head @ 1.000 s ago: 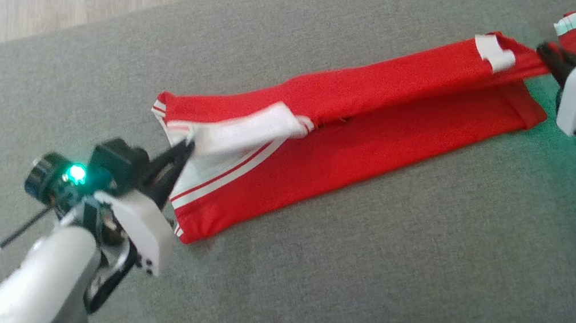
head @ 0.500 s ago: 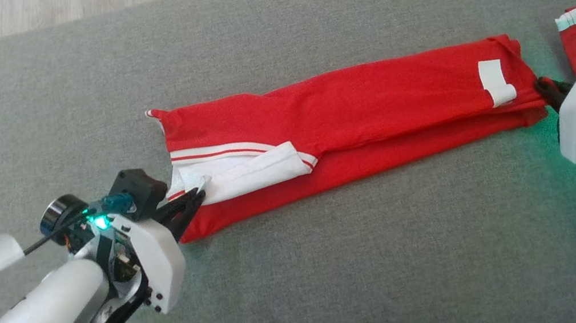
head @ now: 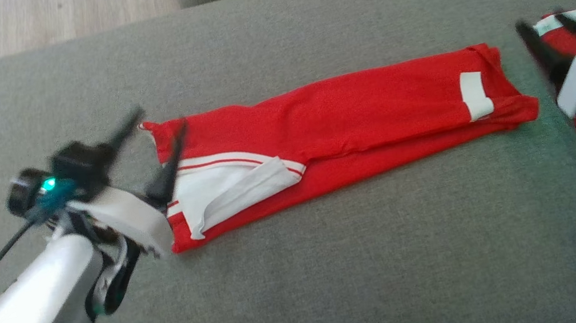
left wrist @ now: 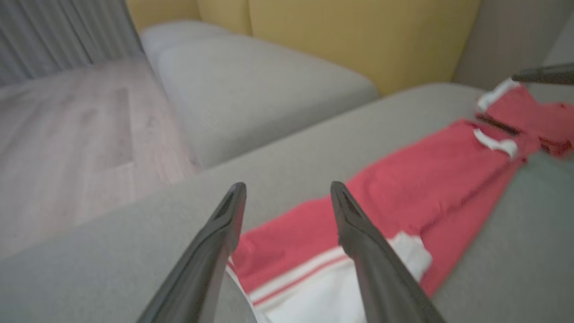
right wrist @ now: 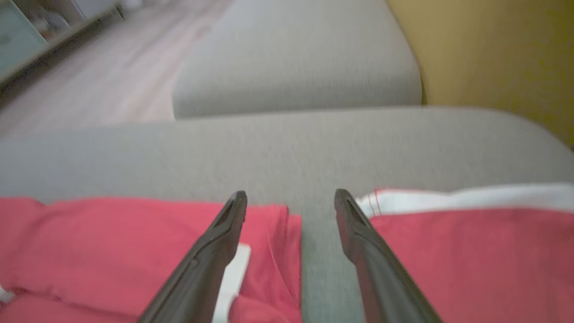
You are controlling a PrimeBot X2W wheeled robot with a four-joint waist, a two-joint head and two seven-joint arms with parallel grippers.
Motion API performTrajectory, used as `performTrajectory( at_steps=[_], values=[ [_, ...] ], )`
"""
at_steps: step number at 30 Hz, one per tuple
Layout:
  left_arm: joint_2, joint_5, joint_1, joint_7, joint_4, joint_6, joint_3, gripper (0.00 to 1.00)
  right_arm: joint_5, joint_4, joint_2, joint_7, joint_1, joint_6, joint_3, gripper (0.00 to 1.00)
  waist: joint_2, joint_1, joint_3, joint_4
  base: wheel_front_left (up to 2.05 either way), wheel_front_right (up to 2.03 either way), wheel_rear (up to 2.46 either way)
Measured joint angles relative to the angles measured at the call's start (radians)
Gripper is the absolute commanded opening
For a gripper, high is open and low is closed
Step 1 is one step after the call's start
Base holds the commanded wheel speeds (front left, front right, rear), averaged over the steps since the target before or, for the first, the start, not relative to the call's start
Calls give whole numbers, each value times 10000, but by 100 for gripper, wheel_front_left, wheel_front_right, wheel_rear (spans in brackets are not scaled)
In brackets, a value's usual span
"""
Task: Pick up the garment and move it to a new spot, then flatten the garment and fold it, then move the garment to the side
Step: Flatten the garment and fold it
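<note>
Both grippers have let go of the shirt. Left gripper is wide open and empty by its sleeve end; right gripper, the same, past its other end. I think they let go so the fold stays flat on the sofa.

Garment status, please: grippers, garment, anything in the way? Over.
Left gripper open, empty. Right gripper open, empty. Garment folded long, flat on cushion. Shorts beside its right end.

My head camera looks down from the near side. Both wrist cameras sit low and close: left faces right along the long folded red jersey, right faces far across its right end.
</note>
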Motion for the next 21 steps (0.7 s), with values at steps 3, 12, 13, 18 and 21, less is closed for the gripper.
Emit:
performTrajectory(
  at_steps=[3, 12, 13, 18, 21],
  values=[
    [-451, -232, 290, -1829, 54, 752, 1022, 100, 82, -458, 127, -897, -192, 0, -345, 100, 0, 1, -219, -113, 0, 0, 0],
    [-1812, 566, 2149, -2685, -656, 1517, 3722, 100, -395, -1419, 1603, -3402, 712, 0, -2362, 100, 0, 0, -808, -237, 0, 0, 0],
    [-1985, 817, 2383, -2686, -759, 1501, 4034, 100, -593, -1542, 1894, -3457, 974, 0, -2704, 100, 0, -1, -834, -255, 0, 0, 0],
    [-2807, 1837, 3887, -2698, -915, 1045, 5321, 100, -2176, -2497, 3446, -3478, 2549, 0, -4573, 100, 0, 0, -887, -346, 0, 0, 0],
    [-3371, 2564, 4597, -2700, -986, 667, 6025, 100, -3327, -3001, 4378, -3498, 3571, 0, -5373, 100, 0, -1, -923, -370, 0, 0, 0]
  ],
)
